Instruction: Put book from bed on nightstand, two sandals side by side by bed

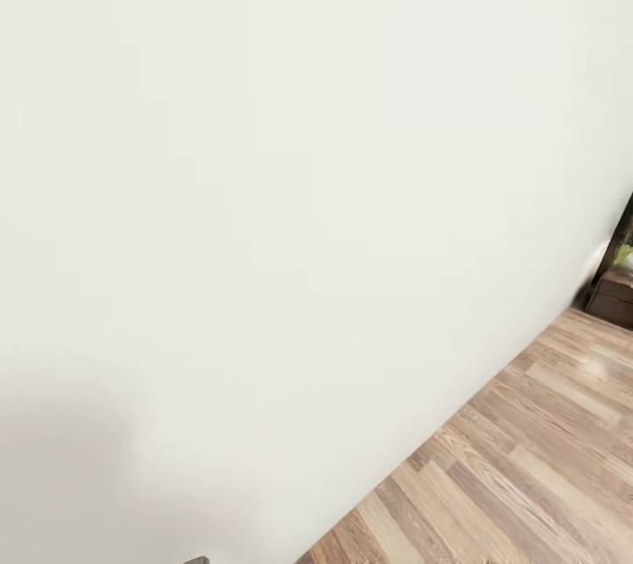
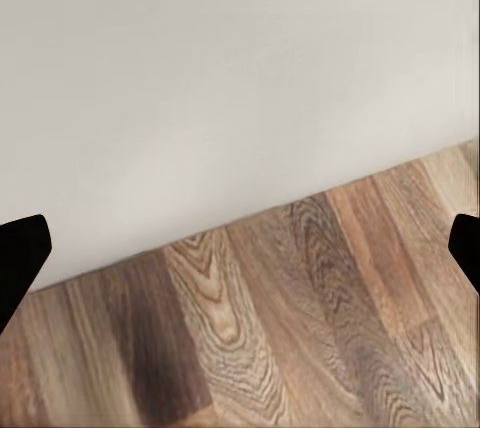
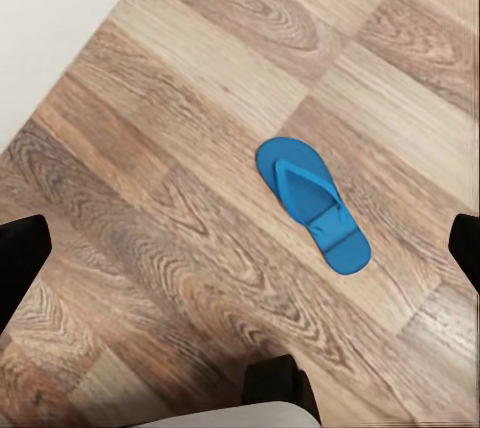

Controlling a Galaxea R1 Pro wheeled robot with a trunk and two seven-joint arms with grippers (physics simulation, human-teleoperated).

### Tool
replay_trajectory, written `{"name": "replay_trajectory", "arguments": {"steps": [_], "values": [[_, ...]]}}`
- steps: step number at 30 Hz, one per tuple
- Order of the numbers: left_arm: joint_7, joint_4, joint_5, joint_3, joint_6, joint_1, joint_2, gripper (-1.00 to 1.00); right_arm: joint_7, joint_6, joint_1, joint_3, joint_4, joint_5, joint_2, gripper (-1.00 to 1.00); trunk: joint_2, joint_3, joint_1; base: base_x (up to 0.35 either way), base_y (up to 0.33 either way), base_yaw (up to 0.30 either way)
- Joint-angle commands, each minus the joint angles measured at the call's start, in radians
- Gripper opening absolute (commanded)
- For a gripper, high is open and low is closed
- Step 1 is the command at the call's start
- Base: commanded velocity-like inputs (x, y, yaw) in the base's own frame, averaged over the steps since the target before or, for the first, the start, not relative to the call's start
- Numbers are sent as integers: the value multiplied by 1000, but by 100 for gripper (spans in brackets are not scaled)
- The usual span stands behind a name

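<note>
- Plainly, one sandal [image 3: 312, 205] lies flat on the floor [image 3: 150, 228] ahead of the right gripper [image 3: 240, 248], long axis slanting across its spread fingers [image 3: 22, 258].
- The left gripper [image 2: 240, 248], fingers likewise spread and empty, faces the wall [image 2: 240, 68].

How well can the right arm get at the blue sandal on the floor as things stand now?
Probably yes. In the right wrist view, the sandal lies flat on bare wood floor, ahead of the right gripper, whose fingertips stand wide apart. Nothing lies between them, though the arm must descend.
</note>
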Motion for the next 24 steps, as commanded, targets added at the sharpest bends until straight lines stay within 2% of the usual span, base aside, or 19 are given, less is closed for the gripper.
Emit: {"name": "replay_trajectory", "arguments": {"steps": [1,24], "values": [[-8,1,10,2,-2,0,0,100,1,-3,0,5,0,-10,-1,100,0,-1,0,0,0,-283],[-8,1,10,1,-2,0,0,100,2,-3,0,4,-2,-10,-2,100,0,-1,0,0,0,-283]]}}
